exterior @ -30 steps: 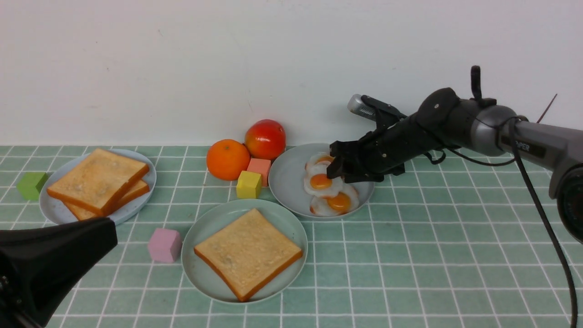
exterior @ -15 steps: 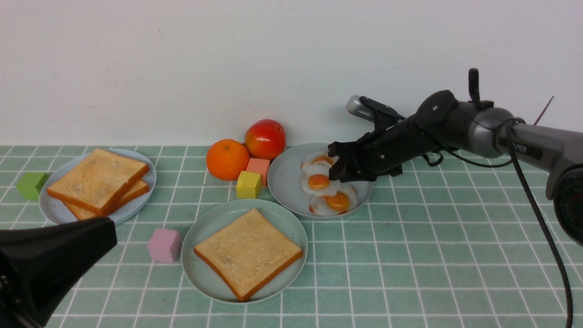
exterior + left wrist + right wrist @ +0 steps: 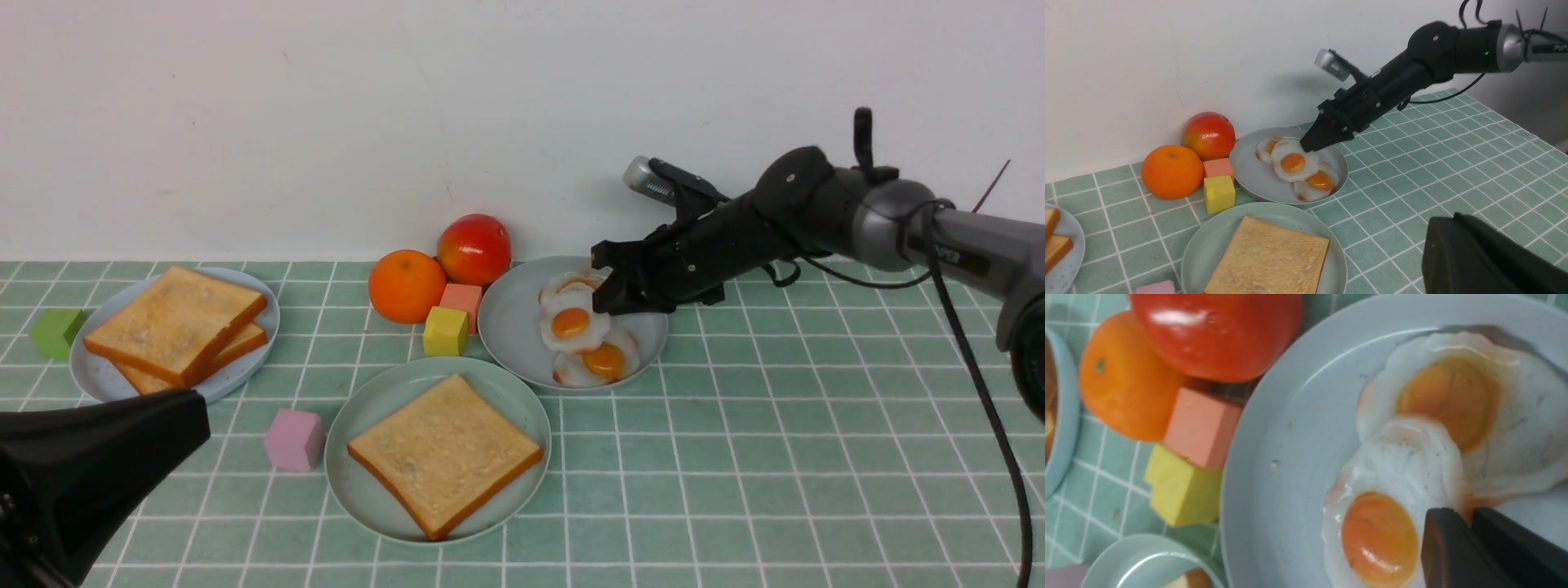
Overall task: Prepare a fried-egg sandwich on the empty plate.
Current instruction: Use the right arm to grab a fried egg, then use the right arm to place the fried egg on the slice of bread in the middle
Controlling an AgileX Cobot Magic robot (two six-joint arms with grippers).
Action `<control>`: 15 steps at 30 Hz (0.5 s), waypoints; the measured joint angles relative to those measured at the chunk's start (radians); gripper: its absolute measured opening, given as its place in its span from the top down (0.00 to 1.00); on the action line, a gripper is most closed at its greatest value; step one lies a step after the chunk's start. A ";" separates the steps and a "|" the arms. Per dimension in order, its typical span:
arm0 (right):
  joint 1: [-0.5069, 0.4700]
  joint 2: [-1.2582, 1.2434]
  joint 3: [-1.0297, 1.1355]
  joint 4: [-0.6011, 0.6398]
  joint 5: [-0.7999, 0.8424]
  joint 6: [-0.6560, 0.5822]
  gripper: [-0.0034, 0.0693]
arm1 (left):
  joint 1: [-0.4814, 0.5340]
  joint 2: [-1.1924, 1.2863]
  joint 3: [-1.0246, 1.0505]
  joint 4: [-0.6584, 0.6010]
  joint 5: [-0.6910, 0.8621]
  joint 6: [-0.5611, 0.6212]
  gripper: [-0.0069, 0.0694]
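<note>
From the front, find the mint plate near the middle of the tiled table, just in front of the grey-blue egg plate and nearly touching it. Carries only 1 toast slice, so no sandwich yet. On the egg plate, count 3 overlapping eggs. See the right gripper down at the far side of the middle fried egg, jaws almost together. Low at the left, note the left gripper, closed, with nothing visible in it, well apart from all the food.

From the left wrist, get a side look missing from the front: black tips set on the white edge of the middle fried egg, itself overlapping its 2 neighbours.

From the right wrist, get the only close look at the grip: 2 fingertips pressed close, pinching the thin browned rim of the egg white just beside the yolk. Shows only a sliver of the mint plate, and almost nothing of the toast.

Step in hand, by judgement: taking this egg over to the toast. Keep the pinch on the white only, not on the yolk. Lift slowly, to peel it off the 2 neighbours without dragging them. Probably floppy, so carry low and lay flat, centred on the slice
</note>
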 joint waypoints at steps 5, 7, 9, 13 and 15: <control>-0.037 -0.054 0.004 -0.008 0.050 -0.016 0.85 | 0.000 0.000 0.000 0.002 0.001 0.000 0.92; -0.048 -0.068 0.005 -0.011 0.068 -0.019 0.85 | 0.000 0.000 0.000 0.001 0.001 0.000 0.92; -0.054 -0.076 0.005 -0.016 0.085 -0.020 0.86 | 0.000 0.000 0.000 0.003 0.002 0.000 0.92; -0.057 -0.124 0.025 -0.023 0.182 -0.042 0.85 | 0.000 0.000 0.000 0.034 0.039 0.000 0.92; -0.039 -0.167 0.067 -0.017 0.217 -0.064 0.85 | 0.000 0.000 0.000 0.048 0.083 -0.005 0.92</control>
